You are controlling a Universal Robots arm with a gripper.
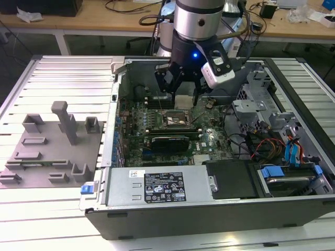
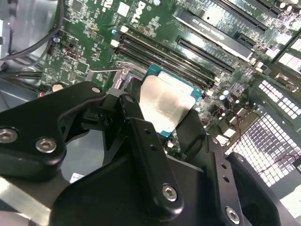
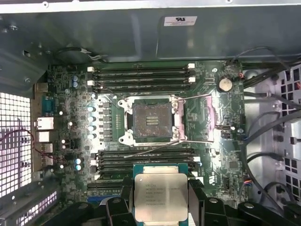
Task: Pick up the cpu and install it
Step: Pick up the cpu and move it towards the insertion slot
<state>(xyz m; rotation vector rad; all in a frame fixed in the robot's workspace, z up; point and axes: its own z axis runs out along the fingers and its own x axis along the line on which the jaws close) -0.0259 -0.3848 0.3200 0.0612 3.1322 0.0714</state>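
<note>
The cpu (image 3: 161,197) is a square chip with a silvery metal top and a green rim, clamped by its two sides in my gripper (image 3: 161,207), which is shut on it. In the second wrist view the cpu (image 2: 165,104) sits between the black fingers (image 2: 141,136), tilted over the board. The open black socket (image 3: 151,120), its metal frame and lever raised, lies on the motherboard a short way from the chip. In the exterior view my gripper (image 1: 181,97) hangs inside the open computer case, just above and behind the socket (image 1: 176,121).
Memory slots (image 3: 141,75) flank the socket on both sides. A black card (image 1: 168,142) sits in front of it. The power supply (image 1: 157,187), drive cage (image 1: 261,112) and loose cables (image 1: 261,146) crowd the case. A grey fixture tray (image 1: 49,151) lies at the exterior view's left.
</note>
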